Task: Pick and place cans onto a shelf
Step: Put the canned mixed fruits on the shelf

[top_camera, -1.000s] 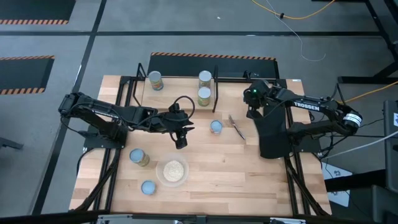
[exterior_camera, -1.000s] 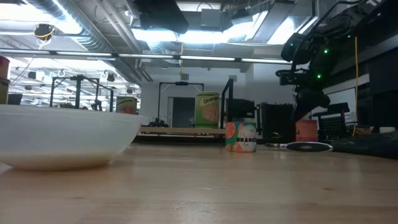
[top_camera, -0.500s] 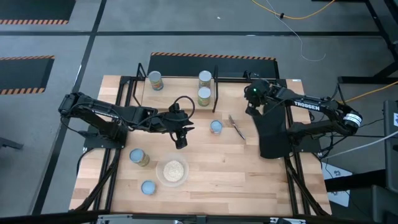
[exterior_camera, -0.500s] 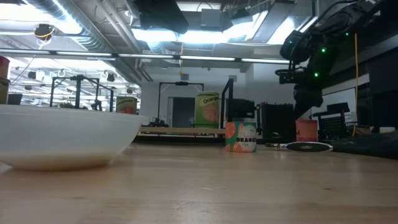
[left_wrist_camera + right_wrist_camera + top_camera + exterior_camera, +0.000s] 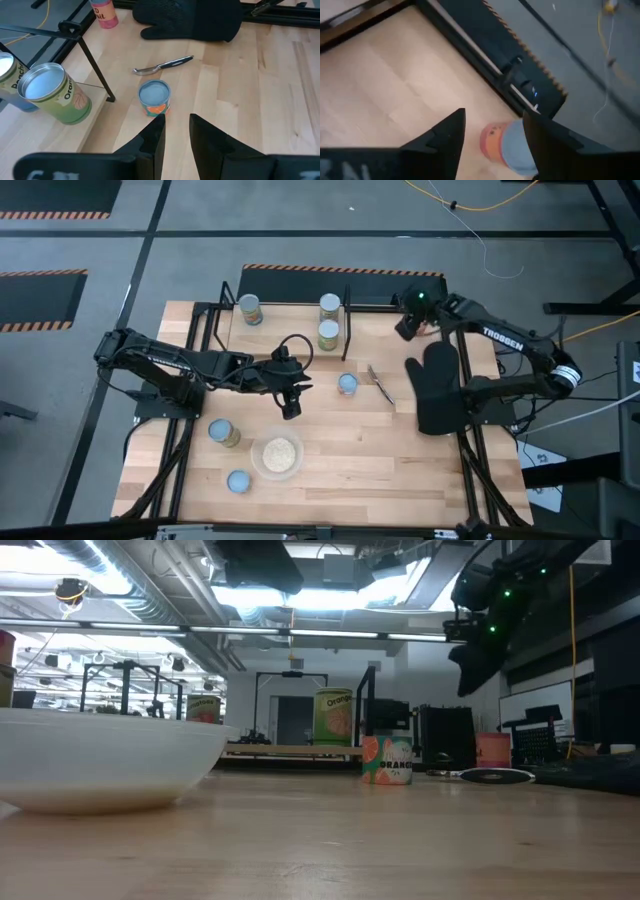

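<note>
Three cans stand on the shelf (image 5: 285, 320): one at its left end (image 5: 250, 309) and two near its right end, (image 5: 328, 334). A blue-topped can (image 5: 347, 384) (image 5: 154, 97) stands upright mid-table, just ahead of my left gripper (image 5: 291, 408) (image 5: 176, 131), whose fingers are a little apart with nothing between them. Two more cans (image 5: 224, 432), (image 5: 238, 480) stand at the near left. A red can (image 5: 502, 145) (image 5: 492, 750) stands at the table's far right. My right gripper (image 5: 408, 322) (image 5: 492, 132) hangs open above it, clear of it.
A clear bowl of pale grain (image 5: 277, 455) sits near the front edge. A spoon (image 5: 380, 383) and a black oven mitt (image 5: 437, 385) lie right of the middle can. Black frame posts (image 5: 90, 60) stand around the shelf. There is bare wood at the table's near right.
My right gripper has gone up and toward the table's far edge, away from the red can, which stays standing where it was. My left gripper has kept still.
</note>
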You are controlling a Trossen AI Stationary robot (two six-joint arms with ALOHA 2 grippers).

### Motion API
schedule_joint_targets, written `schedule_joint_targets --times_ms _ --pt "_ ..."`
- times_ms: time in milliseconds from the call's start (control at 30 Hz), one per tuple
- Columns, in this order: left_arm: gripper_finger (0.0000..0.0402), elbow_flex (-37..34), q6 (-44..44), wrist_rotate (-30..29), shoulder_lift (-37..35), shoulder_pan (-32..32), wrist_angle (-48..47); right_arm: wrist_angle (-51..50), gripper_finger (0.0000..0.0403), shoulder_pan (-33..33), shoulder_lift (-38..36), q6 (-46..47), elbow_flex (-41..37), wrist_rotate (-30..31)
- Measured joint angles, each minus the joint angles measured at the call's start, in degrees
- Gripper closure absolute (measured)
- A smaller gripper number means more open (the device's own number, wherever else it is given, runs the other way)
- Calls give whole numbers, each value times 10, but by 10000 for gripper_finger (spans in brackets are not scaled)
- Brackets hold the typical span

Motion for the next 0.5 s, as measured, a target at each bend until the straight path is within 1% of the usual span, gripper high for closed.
schedule_joint_targets --times_ms 133,233,333,500 --pt "321 0 0 0 0 0 0 -12 199 -60 1 45 1 -67" --pt "321 0 0 0 0 0 0 -19 199 -94 9 84 1 -107" --pt "321 0 0 0 0 0 0 -19 199 -111 24 107 1 -125" --pt "321 0 0 1 0 0 0 -19 199 -116 61 127 1 -124"
